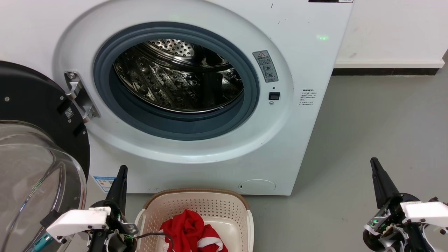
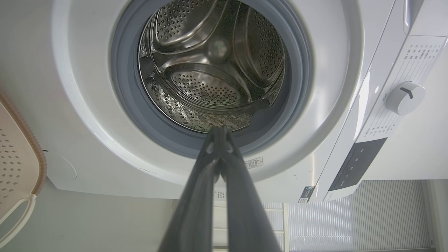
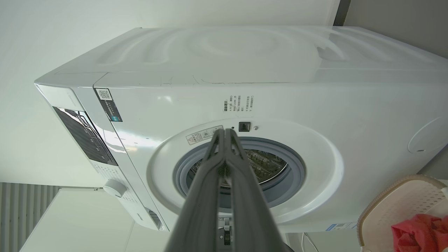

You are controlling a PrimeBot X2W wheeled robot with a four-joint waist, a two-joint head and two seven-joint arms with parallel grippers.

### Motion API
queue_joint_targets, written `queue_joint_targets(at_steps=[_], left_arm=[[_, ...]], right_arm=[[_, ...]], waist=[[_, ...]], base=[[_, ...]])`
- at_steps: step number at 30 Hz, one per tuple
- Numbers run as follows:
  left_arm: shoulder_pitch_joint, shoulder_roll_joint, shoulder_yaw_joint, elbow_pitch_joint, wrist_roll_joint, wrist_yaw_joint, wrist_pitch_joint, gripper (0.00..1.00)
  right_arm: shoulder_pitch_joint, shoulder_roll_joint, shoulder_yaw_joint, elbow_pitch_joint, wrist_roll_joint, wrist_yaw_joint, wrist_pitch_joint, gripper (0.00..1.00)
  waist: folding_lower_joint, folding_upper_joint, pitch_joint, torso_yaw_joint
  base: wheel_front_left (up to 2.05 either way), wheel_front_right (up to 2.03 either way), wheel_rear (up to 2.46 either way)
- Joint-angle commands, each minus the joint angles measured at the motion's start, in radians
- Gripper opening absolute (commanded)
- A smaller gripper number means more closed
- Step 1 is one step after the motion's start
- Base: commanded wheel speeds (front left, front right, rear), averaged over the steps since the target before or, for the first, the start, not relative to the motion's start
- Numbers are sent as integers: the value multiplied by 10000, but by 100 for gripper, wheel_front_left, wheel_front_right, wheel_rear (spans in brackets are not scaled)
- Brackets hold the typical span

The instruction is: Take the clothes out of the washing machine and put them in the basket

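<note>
Head view: red clothes sit in the basket at bottom centre, just right of the left gripper and well apart from the right gripper at lower right. Both finger pairs are pressed together, holding nothing. The washing machine stands above.

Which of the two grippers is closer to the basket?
The left gripper, whose fingers rise just beside the left rim of the basket; the right gripper stands far off to the right over the grey floor.
</note>
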Motion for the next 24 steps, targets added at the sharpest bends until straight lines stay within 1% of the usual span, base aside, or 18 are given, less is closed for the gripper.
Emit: queue_joint_targets(at_steps=[1, 24], left_arm=[[-59, 16, 29, 3, -21, -39, 28, 0], [-59, 16, 28, 2, -22, -39, 27, 0]], right_arm=[[-139, 21, -22, 17, -38, -3, 42, 0], [-145, 58, -66, 19, -87, -3, 77, 0]], waist=[[0, -1, 0, 0], [0, -1, 0, 0]], base=[[0, 0, 0], [0, 0, 0]])
